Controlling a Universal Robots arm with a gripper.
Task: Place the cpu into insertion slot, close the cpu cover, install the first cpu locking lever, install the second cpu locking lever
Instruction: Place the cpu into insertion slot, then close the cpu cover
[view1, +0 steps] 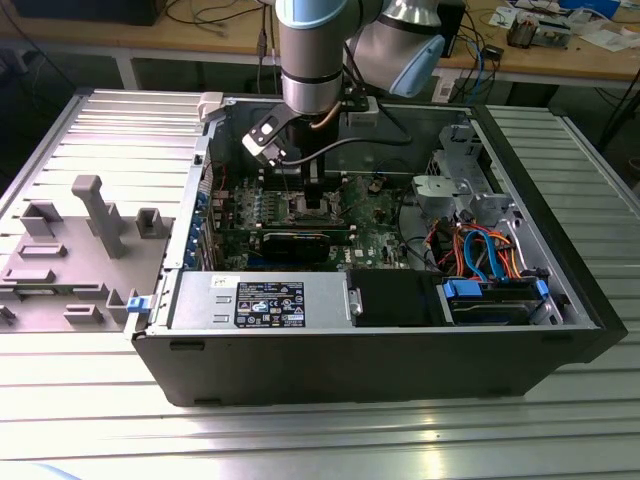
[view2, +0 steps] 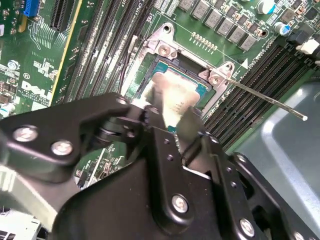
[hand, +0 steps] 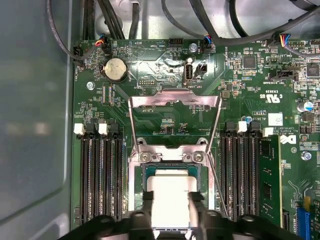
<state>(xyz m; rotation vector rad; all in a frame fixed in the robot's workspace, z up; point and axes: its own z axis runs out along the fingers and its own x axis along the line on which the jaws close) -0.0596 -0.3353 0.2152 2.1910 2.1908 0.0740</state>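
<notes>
My gripper (hand: 170, 201) reaches down into the open computer case (view1: 590, 300), over the green motherboard (hand: 165, 120). Its two black fingers (hand: 146, 202) flank the cpu (hand: 170, 190), a silver-grey square, and are still closing. The cpu sits in or just above the insertion slot (hand: 167, 157), inside its metal frame. The cpu cover (hand: 175, 97) stands swung open beyond the slot, its window showing the board behind. In the second wrist view the gripper (view2: 175, 112) is just above the cpu (view2: 172, 90) in the slot (view2: 165, 50), and a thin locking lever (view2: 270, 100) sticks out free.
Black memory slots (hand: 102, 180) run along both sides of the socket. A coin battery (hand: 115, 67) and cables lie beyond the cover. The case holds a power supply (view1: 260, 300), a drive bay with blue cables (view1: 490, 265) and a black card (view1: 295, 240). A grey fixture (view1: 85, 240) stands outside.
</notes>
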